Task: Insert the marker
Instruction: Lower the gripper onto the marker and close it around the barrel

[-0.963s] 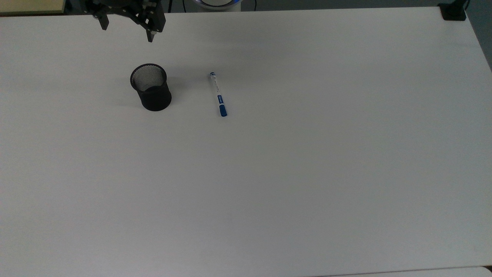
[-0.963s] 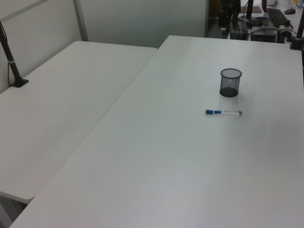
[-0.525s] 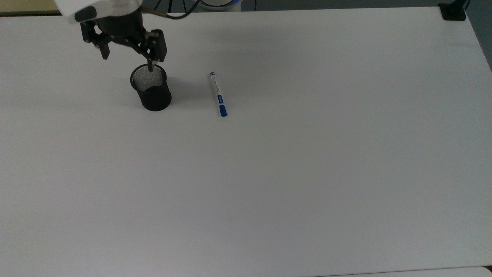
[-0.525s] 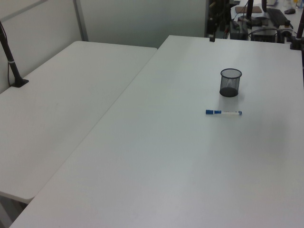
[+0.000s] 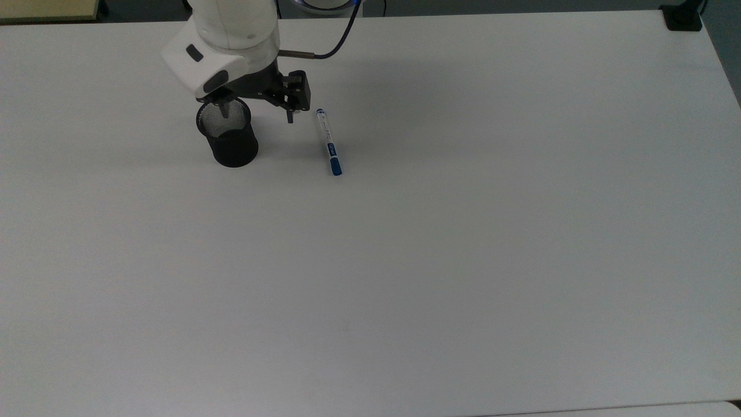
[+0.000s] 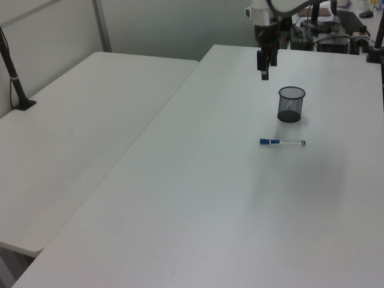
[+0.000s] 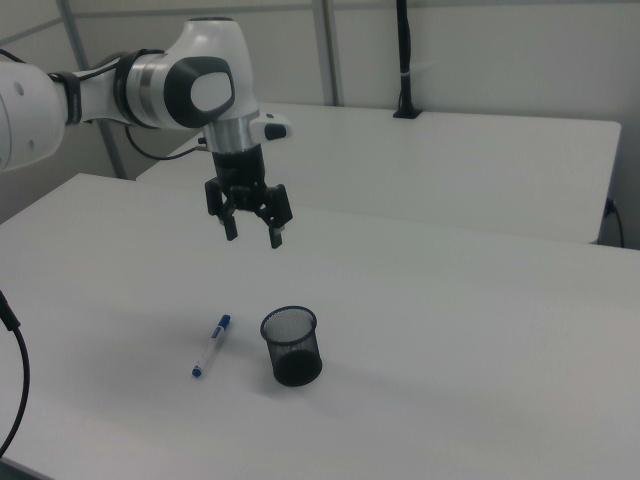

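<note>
The marker [image 5: 328, 142] lies flat on the white table [image 5: 440, 249], its blue cap toward the top view's bottom, a short way right of the black mesh cup [image 5: 227, 133]. The cup stands upright and apart from the marker. My gripper [image 5: 257, 113] hangs open and empty in the air, over the gap between cup and marker. In the right view the gripper [image 7: 253, 235] is well above the cup [image 7: 291, 347] and the marker [image 7: 211, 346]. In the left view the gripper [image 6: 264, 71] sits above and left of the cup [image 6: 291, 105], with the marker [image 6: 282, 142] nearer the camera.
A second white table [image 6: 72, 138] adjoins on the left view's left, with a black clamped post [image 6: 15, 78] at its edge. Another black clamp [image 5: 683, 20] sits at the top view's top right corner. A black cable [image 5: 341, 37] trails from the arm.
The arm has swung in from the top view's upper left, to the right, from behind the cup to over the gap between cup and marker. The fingers stay open. Cup and marker have not moved.
</note>
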`<state>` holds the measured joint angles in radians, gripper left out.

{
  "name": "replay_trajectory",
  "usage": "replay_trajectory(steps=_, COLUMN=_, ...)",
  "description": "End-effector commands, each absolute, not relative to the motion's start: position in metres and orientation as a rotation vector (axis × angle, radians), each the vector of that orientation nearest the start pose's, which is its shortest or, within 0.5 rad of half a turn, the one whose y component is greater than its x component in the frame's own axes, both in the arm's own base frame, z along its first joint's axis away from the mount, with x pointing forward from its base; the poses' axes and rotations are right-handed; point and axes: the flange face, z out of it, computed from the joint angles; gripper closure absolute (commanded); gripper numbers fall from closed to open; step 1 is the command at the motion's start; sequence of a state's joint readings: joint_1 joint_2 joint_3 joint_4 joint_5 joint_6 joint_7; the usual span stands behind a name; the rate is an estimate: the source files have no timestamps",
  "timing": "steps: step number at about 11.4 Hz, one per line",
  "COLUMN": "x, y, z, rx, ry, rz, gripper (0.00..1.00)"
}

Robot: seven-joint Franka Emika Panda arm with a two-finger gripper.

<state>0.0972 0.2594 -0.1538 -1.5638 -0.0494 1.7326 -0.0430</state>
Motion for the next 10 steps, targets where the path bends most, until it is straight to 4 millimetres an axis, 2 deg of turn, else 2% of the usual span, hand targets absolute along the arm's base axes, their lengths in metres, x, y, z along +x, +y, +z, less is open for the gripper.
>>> replay_trajectory(steps=1, x=0.629, y=-0.015, z=0.458, rx=-3.147, ry=-0.224, rz=0.257, gripper=0.00)
replay_trajectory(steps=3, x=0.634, y=-0.010, z=0.430, rx=-3.133, ry=-0.317, rz=0.318, gripper=0.00)
replay_trajectory(steps=5, x=0.633, y=0.012, z=0.400, rx=-3.116, ry=-0.433, rz=0.402, gripper=0.00)
replay_trajectory(steps=8, x=0.633, y=0.045, z=0.360, rx=-3.103, ry=-0.499, rz=0.507, gripper=0.10)
replay_trajectory(steps=10, x=0.631, y=0.058, z=0.344, rx=-3.099, ry=-0.530, rz=0.546, gripper=0.15)
